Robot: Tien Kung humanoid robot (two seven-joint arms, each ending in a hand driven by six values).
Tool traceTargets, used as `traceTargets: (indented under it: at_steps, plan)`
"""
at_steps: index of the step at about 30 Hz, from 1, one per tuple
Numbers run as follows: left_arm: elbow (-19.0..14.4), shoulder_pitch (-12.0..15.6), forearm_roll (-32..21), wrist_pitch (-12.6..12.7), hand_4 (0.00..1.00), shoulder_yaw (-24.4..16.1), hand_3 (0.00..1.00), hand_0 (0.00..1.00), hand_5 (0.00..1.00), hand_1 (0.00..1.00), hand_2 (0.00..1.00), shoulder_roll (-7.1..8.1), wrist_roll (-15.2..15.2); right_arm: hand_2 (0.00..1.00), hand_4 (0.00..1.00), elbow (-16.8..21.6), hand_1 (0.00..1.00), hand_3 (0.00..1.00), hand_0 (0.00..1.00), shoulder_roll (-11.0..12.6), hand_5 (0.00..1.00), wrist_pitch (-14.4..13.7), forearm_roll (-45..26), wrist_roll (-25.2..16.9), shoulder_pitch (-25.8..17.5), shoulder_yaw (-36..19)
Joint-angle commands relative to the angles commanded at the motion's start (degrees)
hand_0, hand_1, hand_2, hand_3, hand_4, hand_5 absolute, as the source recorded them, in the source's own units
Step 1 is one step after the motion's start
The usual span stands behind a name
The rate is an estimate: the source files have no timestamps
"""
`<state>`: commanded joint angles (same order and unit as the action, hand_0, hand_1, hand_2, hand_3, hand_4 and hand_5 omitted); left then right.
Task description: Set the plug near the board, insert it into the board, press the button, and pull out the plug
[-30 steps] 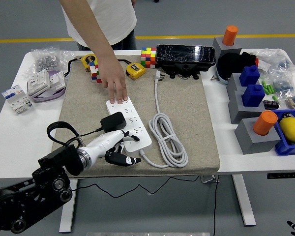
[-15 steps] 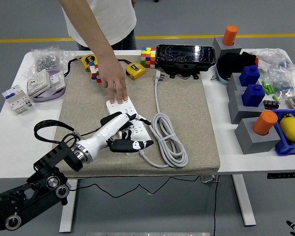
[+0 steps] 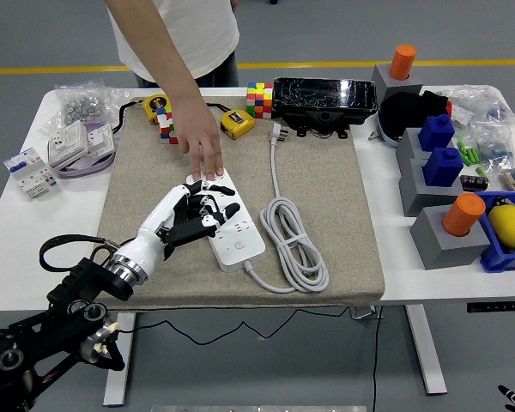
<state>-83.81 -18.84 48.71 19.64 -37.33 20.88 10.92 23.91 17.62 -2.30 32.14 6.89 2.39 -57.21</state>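
White board (image 3: 234, 233), robot hand (image 3: 191, 215) perhaps gripping plug

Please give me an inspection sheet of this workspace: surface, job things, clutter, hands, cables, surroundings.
Surface: white table with a beige mat in the middle.
Job things: white power strip lies on the mat; the plug is hidden under the left hand, cannot confirm.
Clutter: colour cubes, yellow tape measure, black box, grey blocks with orange cylinders, blue bin.
Hands: left hand lies over the power strip; right hand barely seen. A person's hand presses the strip's far end.
Cables: white cord coiled beside the strip; black cable loops by the left arm.
Surroundings: grey floor with a yellow line.
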Motion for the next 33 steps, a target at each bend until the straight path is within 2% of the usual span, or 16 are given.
traceTargets:
  at_steps: [5,6,11,12,17,18,23,24,26,29,30,33]
  plan:
    - [-0.46,-0.25,1.37,0.01,0.801,0.31,0.564,0.234,0.337,0.311,0.39,0.41,-0.22,0.676,0.973,0.05,0.663,0.604,0.567,0.13,0.496,0.01,-0.06,0.01,0.27,0.18]
    - [-0.58,-0.29,1.73,-0.1,0.817,0.37,0.562,0.285,0.354,0.358,0.449,0.49,-0.33,0.676,0.973,0.06,0.663,0.604,0.567,0.17,0.495,0.01,-0.07,0.01,0.31,0.22]
    - [-1.35,-0.39,5.56,-0.53,0.817,0.65,0.562,0.285,0.354,0.358,0.449,0.88,-1.72,0.676,0.973,0.05,0.663,0.604,0.567,0.43,0.495,0.06,-0.19,0.05,0.46,0.68]
    - [-1.57,-0.4,7.46,-0.5,0.789,0.66,0.582,0.246,0.314,0.32,0.449,0.96,-2.22,0.676,0.974,0.04,0.663,0.604,0.567,0.48,0.496,0.06,-0.21,0.06,0.48,0.75]
    - [-3.39,-0.53,18.62,-2.91,0.789,0.34,0.582,0.246,0.314,0.32,0.449,1.44,-8.15,0.676,0.974,0.08,0.663,0.604,0.567,0.67,0.496,0.09,-0.29,0.07,0.58,1.17]
    - [-3.99,-0.66,21.14,-4.18,0.795,0.32,0.625,0.223,0.296,0.244,0.417,1.55,-10.23,0.676,0.973,0.08,0.663,0.604,0.567,0.73,0.496,0.1,-0.32,0.08,0.62,1.32]
    - [-5.02,-1.39,33.06,-8.87,0.795,0.64,0.625,0.223,0.296,0.244,0.417,1.56,-18.75,0.676,0.973,0.14,0.663,0.604,0.567,0.88,0.496,0.1,-0.4,0.06,0.91,1.67]
    - [-4.84,-1.59,35.67,-9.47,0.821,0.84,0.685,0.166,0.283,0.121,0.224,1.51,-19.96,0.676,0.973,0.12,0.663,0.604,0.567,0.9,0.497,0.1,-0.42,0.06,0.95,1.75]
    - [-4.27,-1.91,40.88,-10.34,0.821,1.17,0.685,0.166,0.283,0.121,0.224,1.43,-21.66,0.676,0.973,0.09,0.663,0.604,0.567,0.95,0.497,0.12,-0.48,0.08,1.05,1.96]
    - [-3.99,-2.04,45.44,-11.65,0.821,1.46,0.685,0.166,0.283,0.121,0.224,1.52,-23.95,0.676,0.973,0.13,0.663,0.604,0.567,1.08,0.497,0.11,-0.53,0.08,1.1,2.19]
    - [-4.01,-2.04,46.16,-11.97,0.858,1.55,0.872,0.105,0.241,0.037,0.127,1.6,-24.66,0.676,0.974,0.11,0.663,0.603,0.567,1.13,0.497,0.11,-0.55,0.09,1.1,2.29]
    - [-3.75,-2.1,47.26,-12.6,0.858,1.76,0.872,0.105,0.241,0.037,0.127,1.63,-25.96,0.676,0.974,0.04,0.663,0.603,0.567,1.24,0.497,0.12,-0.61,0.13,1.04,2.55]
